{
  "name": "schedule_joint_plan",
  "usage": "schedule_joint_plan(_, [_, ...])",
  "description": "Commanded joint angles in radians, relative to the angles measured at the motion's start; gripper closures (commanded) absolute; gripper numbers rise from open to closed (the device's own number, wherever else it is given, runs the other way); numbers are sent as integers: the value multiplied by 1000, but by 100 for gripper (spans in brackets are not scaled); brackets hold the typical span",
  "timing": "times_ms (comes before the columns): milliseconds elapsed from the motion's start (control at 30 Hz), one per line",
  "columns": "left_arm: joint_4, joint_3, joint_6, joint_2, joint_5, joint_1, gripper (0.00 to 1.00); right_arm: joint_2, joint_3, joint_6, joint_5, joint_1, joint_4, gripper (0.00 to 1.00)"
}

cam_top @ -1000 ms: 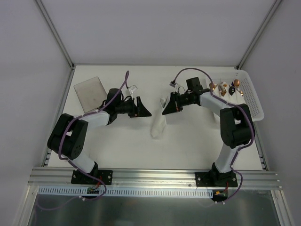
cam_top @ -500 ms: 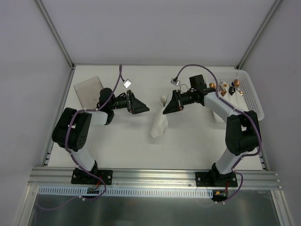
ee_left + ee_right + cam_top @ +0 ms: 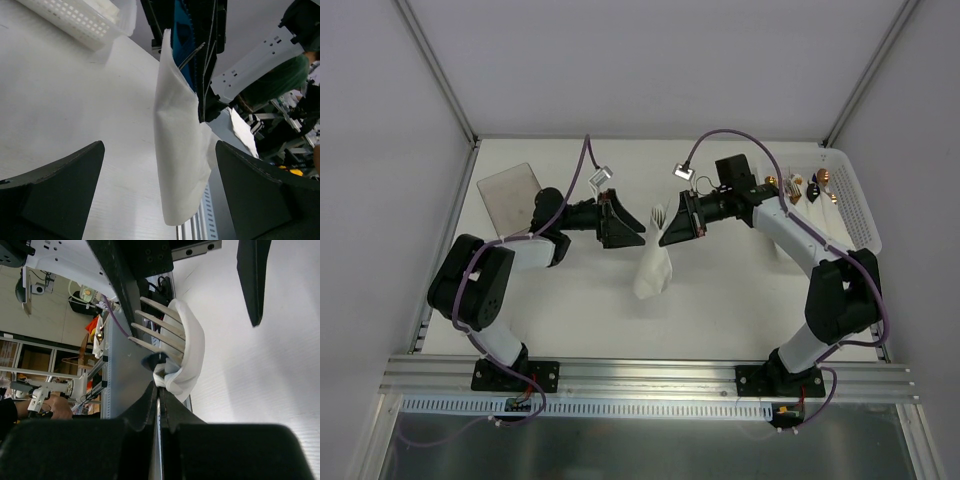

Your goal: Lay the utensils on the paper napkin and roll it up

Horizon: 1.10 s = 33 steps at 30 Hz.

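Observation:
The paper napkin (image 3: 651,268) hangs as a loose white roll from my right gripper (image 3: 667,236), which is shut on its upper end. Silver fork tines (image 3: 660,214) stick out of the top of the roll. In the right wrist view the tines (image 3: 159,326) sit in the white napkin fold (image 3: 194,352) just past my shut right gripper (image 3: 159,392). My left gripper (image 3: 632,236) is open and faces the napkin from the left. In the left wrist view the napkin (image 3: 181,150) hangs between and beyond my open fingers (image 3: 55,187), apart from both.
A white perforated basket (image 3: 860,205) stands at the far right, holding white rolls with gold and black cutlery ends (image 3: 802,186). A clear plastic sheet (image 3: 512,196) lies at the back left. The enclosure walls bound the table on three sides.
My left gripper has opened wide and moved right, towards the napkin. My right gripper has risen with the napkin roll.

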Motion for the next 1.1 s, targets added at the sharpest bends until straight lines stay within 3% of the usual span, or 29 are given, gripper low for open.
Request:
schedule_joint_plan(0, [115,45,-12,-62,57,-36,4,-59,59,2,-79,13,-3,100])
schedule_joint_plan(133, [94,50,2,-64,56,-66,3,-66,69,7,-88,25,-9,100])
schedule_joint_plan(433, [220,54,-98,-55,65,-101,11,-66,79,10,-102,35,-13,100])
schedule_joint_plan(500, [230,53,-107,-58,65,-99,16,-63,80,13,-105,36,-15,100])
schedule_joint_plan(767, [246,53,-118,-71,59,-101,50,-48,88,14,-110,36,-18,100])
schedule_joint_plan(1067, [258,50,-127,-99,42,-104,67,-28,89,10,-117,36,-17,100])
